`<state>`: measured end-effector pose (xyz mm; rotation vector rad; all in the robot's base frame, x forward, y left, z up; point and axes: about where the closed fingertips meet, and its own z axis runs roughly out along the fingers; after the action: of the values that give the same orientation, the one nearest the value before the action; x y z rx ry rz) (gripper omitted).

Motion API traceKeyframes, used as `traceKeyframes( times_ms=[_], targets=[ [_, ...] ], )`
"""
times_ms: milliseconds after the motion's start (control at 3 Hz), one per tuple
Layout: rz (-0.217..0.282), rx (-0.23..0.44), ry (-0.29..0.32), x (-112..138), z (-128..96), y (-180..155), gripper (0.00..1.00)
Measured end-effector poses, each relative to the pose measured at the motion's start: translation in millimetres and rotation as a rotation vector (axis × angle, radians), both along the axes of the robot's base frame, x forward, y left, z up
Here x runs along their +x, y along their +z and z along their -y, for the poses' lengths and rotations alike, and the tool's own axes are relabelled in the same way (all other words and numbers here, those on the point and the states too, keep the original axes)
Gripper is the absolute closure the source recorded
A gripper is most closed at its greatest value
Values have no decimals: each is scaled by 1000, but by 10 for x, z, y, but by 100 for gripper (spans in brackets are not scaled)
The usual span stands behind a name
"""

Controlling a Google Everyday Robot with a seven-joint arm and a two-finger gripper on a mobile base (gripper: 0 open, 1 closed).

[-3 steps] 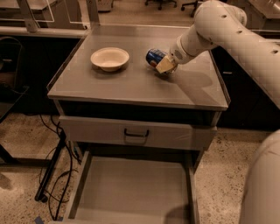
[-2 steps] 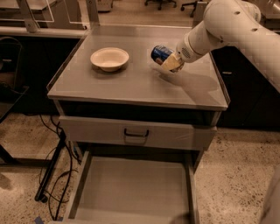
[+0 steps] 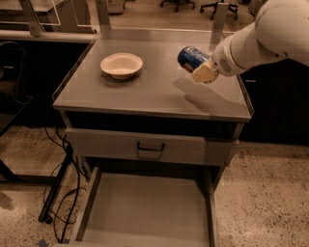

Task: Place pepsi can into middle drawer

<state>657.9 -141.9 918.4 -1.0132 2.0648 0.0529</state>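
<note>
Looking at a speckled floor point(image 3: 270, 193) spreading at 4 and 8 o'clock under dim warm light, with black cables point(image 3: 62, 193) trailing at 8 o'clock. Seeing chair bases point(image 3: 175, 4) standing at 12 o'clock and dark furniture point(image 3: 282, 103) at 3 o'clock. Holding the pepsi can point(image 3: 190, 57) in the gripper point(image 3: 203, 72) at 2 o'clock, above the grey cabinet top point(image 3: 145, 94).

Arm point(image 3: 263, 34) outstretched, hand point(image 3: 203, 72) aloft clasping pepsi can point(image 3: 191, 56)

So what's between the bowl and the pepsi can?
Nothing: the camera view shows only bare cabinet top between the bowl and the pepsi can, which the gripper holds just above it.
</note>
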Motion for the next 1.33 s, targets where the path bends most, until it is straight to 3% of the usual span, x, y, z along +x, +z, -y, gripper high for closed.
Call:
traceKeyframes(
  times_ms=[333, 667, 1000, 1333],
  targets=[
    [-34, -17, 6, -8, 10, -202, 100],
    [-34, -17, 6, -9, 10, -203, 100],
    [-56, -34, 37, -235, -44, -377, 100],
    [-71, -20, 108, -776, -165, -633, 100]
  ],
)
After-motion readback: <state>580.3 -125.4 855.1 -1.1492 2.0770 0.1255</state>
